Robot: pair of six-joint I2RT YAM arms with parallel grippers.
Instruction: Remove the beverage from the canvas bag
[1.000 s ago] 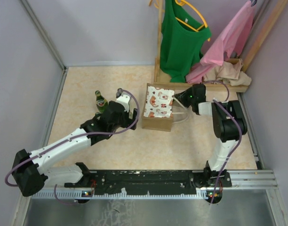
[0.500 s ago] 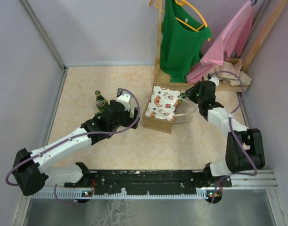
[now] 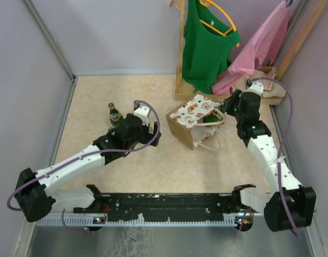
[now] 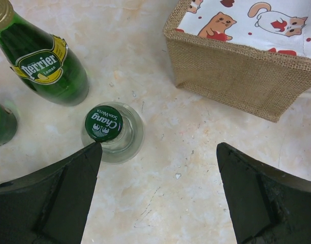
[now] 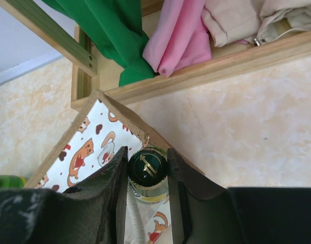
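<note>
The canvas bag [image 3: 188, 126] is tan with a white cat-print panel and white loop handles. It stands tipped, its mouth toward the right arm. My right gripper [image 3: 224, 110] reaches into the bag's mouth. In the right wrist view the right gripper [image 5: 147, 155] is shut on the neck of a green bottle with a dark gold-marked cap [image 5: 147, 166], right at the bag's rim [image 5: 126, 119]. My left gripper [image 3: 149, 128] is open and empty over the floor left of the bag [image 4: 237, 76]. It also shows in the left wrist view [image 4: 158, 152].
A Perrier bottle [image 4: 43, 63], a clear bottle with a green Chang cap [image 4: 103, 123] and part of another green bottle [image 4: 0, 122] stand by the left fingers. A wooden rack [image 5: 221, 63] with a green shirt [image 3: 207, 45] and pink clothes [image 3: 258, 48] stands behind the bag.
My right arm swung out to the right, still gripping inside the bag. The bag tipped over toward it and slid a little right. The left arm has not moved.
</note>
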